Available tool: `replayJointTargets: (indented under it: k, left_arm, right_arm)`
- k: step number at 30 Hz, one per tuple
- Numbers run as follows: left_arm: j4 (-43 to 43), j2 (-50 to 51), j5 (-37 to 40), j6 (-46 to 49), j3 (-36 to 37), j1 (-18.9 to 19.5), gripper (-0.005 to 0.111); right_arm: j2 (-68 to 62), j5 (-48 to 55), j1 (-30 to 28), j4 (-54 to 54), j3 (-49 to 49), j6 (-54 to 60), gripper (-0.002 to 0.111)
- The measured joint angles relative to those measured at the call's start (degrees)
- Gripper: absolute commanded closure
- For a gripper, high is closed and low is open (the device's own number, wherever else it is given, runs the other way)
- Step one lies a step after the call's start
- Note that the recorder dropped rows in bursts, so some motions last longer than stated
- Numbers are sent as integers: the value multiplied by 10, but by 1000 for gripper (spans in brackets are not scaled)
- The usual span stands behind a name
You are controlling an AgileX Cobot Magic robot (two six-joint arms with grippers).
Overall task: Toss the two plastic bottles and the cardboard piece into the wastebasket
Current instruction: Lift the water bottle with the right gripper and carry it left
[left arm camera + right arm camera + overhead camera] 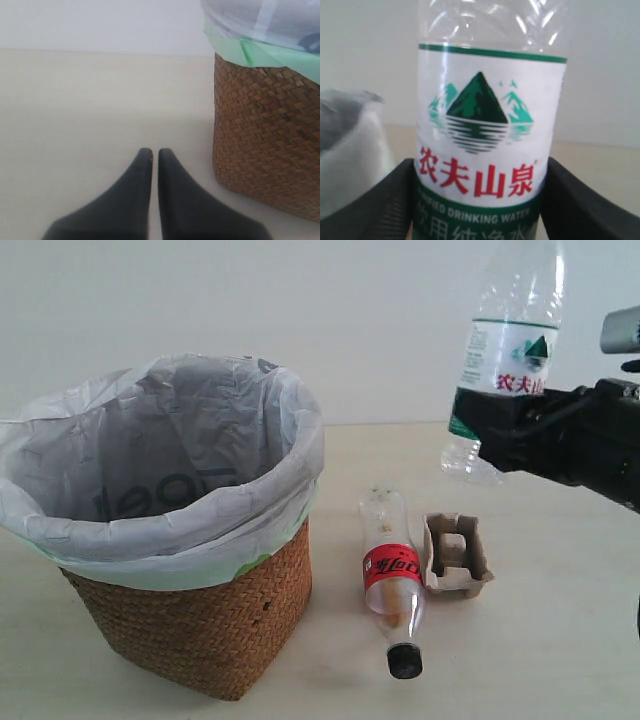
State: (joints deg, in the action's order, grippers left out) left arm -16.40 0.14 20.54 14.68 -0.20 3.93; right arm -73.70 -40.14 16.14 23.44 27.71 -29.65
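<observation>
My right gripper (500, 430) is shut on the green-and-white-label bottle (510, 350), holding it upright in the air at the right, well above the table. Up close, the label (487, 135) fills the right wrist view between the black fingers (385, 200); its cap is out of view. The red-label bottle (392, 575) lies on the table, black cap toward the front. The cardboard piece (456, 556) sits just right of it. The wastebasket (190, 610) with its white bag stands at the left. My left gripper (151, 152) is shut and empty, well above the table beside the wicker wall (265, 145).
A pale tabletop (560, 640) runs back to a white wall. The bag's rim (240, 530) overhangs the basket toward the lying bottle.
</observation>
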Motion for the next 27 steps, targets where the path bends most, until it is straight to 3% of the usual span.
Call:
replayJointTargets:
  k: [3,5,7,9,13,17,27]
  left_arm:
    - [0,0,0,0,0,0,103]
    - [0,0,0,0,0,0,103]
    - [0,0,0,0,0,0,103]
    - [0,0,0,0,0,0,103]
    - [0,0,0,0,0,0,103]
    - [0,0,0,0,0,0,103]
    - [0,0,0,0,0,0,103]
  right_arm:
    - [2,-69,0,41,6,-54,108]
    - [12,38,0,9,37,-22,108]
    - [16,188,-1,-114,76,122,108]
    - [18,248,-2,-240,101,258,108]
    - [22,297,-13,-536,147,542,108]
    - [13,348,-6,-697,198,714,108]
    - [3,381,225,-731,333,690,108]
